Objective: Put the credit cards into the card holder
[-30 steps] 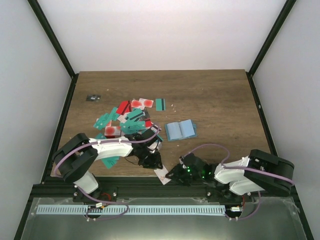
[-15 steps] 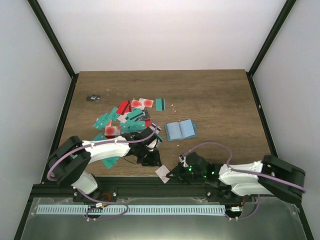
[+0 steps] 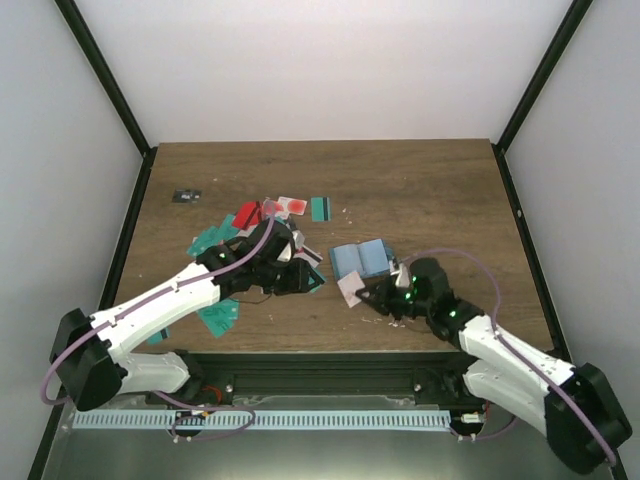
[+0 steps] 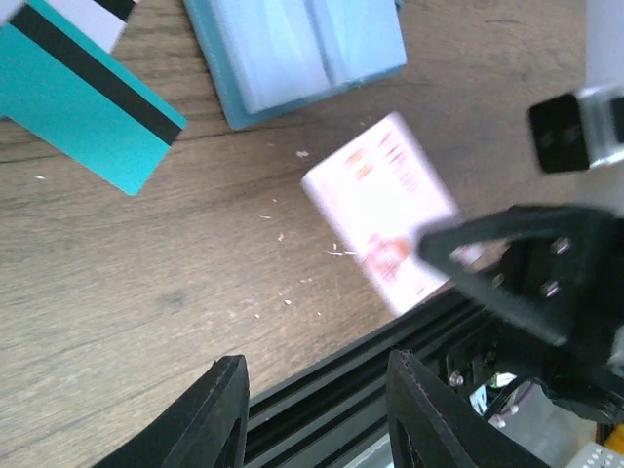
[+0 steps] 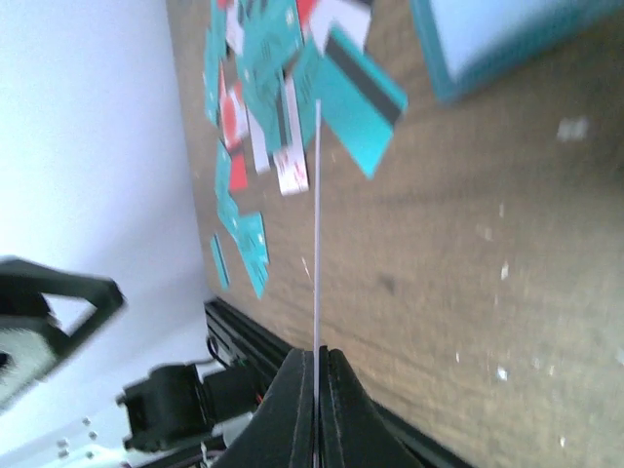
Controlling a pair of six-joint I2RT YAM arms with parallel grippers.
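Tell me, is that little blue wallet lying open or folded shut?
Open. The wallet lies spread flat, both pale inner pockets facing up side by side.

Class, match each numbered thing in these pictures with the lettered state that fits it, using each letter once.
Things:
1. left pincer
2. right pincer
3. holder
4. striped teal card

States:
A. lies open, pockets up
B. shut on the white-pink card
C. flat on the table, stripe up
D. open, holding nothing

Pairs: 1-D, 2-B, 3-A, 4-C
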